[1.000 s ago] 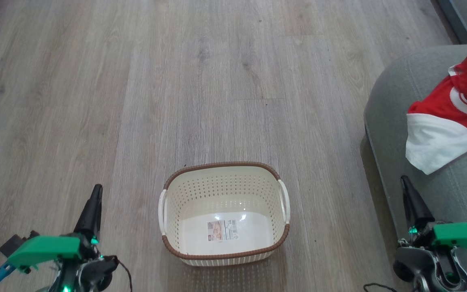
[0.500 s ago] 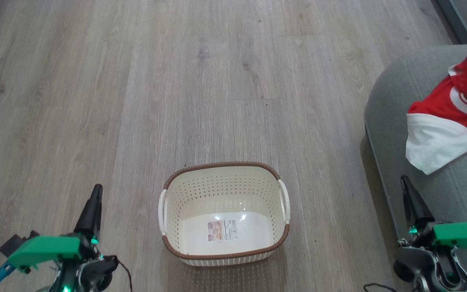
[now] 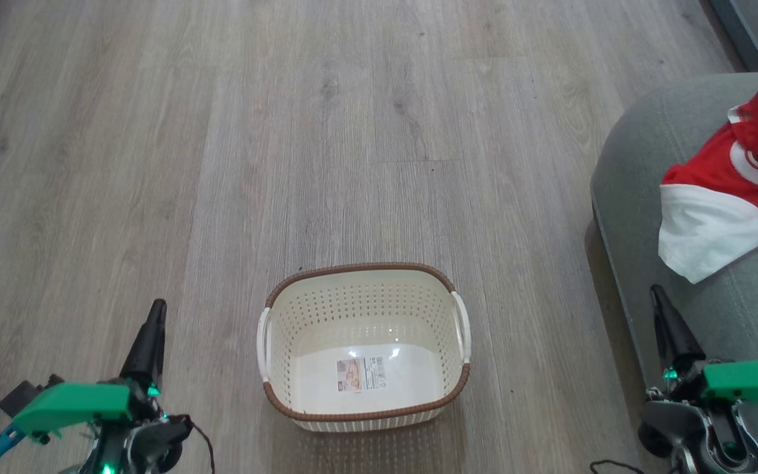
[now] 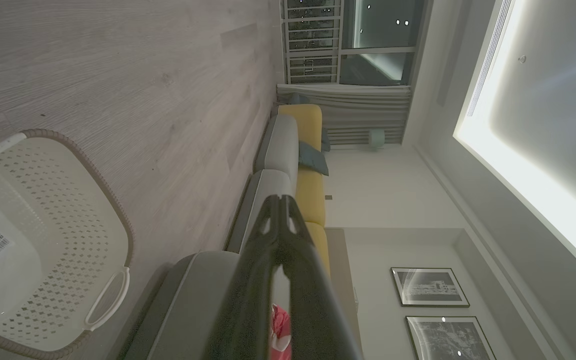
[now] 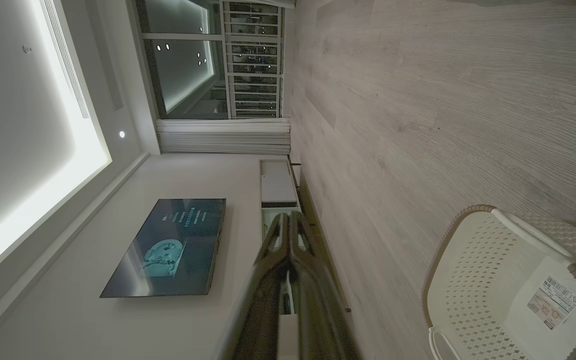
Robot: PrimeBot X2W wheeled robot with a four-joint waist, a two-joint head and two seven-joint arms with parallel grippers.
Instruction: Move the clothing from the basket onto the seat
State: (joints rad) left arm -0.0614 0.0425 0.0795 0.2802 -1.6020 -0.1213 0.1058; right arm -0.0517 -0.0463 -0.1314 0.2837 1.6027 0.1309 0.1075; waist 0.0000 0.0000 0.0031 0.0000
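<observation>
The wooden floor (image 3: 221,164) bears the basket (image 3: 359,267); right of the basket the seat (image 3: 635,164), apparently on the floor too, carries the clothing (image 3: 714,224).

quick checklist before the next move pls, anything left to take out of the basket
1. Nothing left in the basket: ok, just its label sticker on the bottom.
2. The clothing lies on the seat: ok.
3. All of the clothing is supported: cannot tell, it runs past the head view's edge.
4. The left tool is free: ok, shut, holding nothing.
5. The right tool is free: ok, shut, holding nothing.
</observation>
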